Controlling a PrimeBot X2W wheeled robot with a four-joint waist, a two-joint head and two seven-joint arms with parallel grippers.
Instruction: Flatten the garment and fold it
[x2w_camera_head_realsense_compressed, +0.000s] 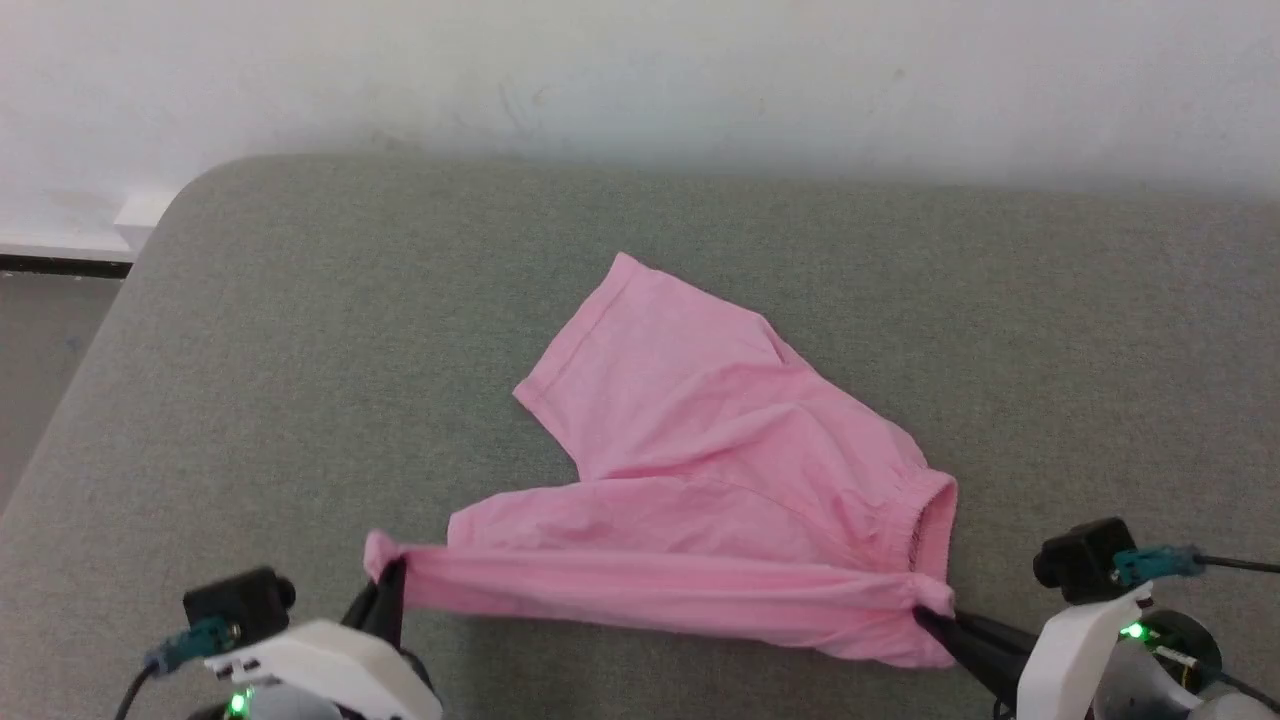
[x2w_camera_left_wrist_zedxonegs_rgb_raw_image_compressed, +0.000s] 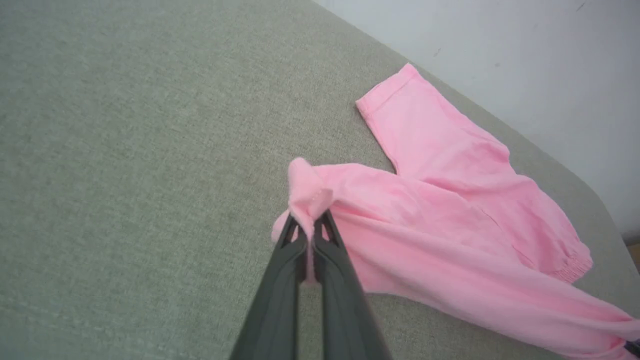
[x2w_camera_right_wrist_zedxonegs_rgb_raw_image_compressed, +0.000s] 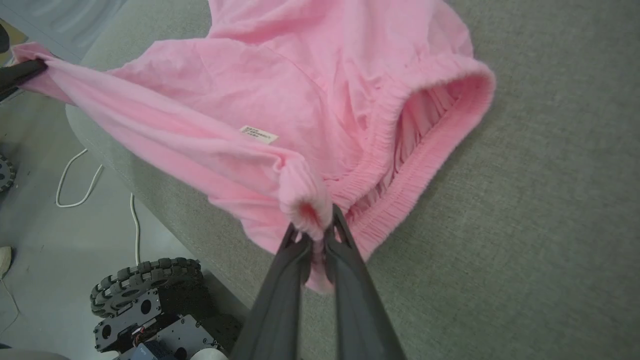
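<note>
At lower frame edge, left gripper clamped on leg hem of pink shorts, right gripper clamped on waistband end; cloth stretched between, over grey cushion.

Plain indoor workroom, apparently a robotics lab: grey-green upholstered platform against a bare white wall, grey floor with a loose white cable and a wheeled robot base.
</note>
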